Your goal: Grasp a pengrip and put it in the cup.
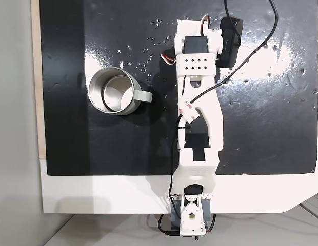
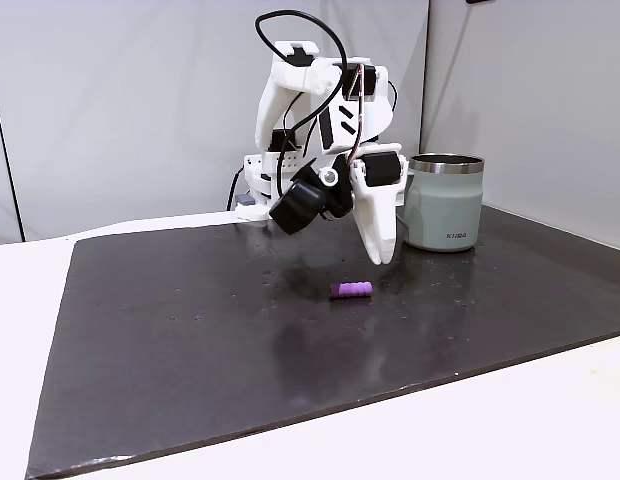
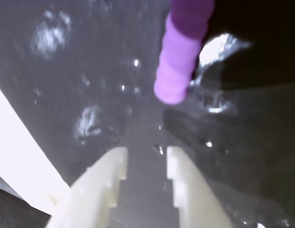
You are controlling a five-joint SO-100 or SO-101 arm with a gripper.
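Observation:
The purple pengrip [image 2: 350, 290] lies on its side on the black mat, a little in front of the arm in a fixed view. In the wrist view the pengrip [image 3: 179, 61] sits ahead of the fingertips, slightly right of the gap, not between them. My gripper [image 2: 383, 258] points down just above the mat, behind the pengrip. Its cream fingers [image 3: 108, 185] stand a small gap apart with bare mat between, so my gripper [image 3: 146, 152] is open and empty. The silver cup [image 1: 113, 92] stands upright left of the arm; in the other fixed view the cup [image 2: 445, 200] is right of the gripper.
The black mat [image 1: 272, 118] covers most of the white table [image 1: 97, 195]. The arm [image 1: 200, 128] stretches across the mat, hiding the pengrip from above. A black camera [image 2: 300, 205] hangs beside the gripper. Cables [image 1: 251, 48] loop near the wrist. Walls stand behind.

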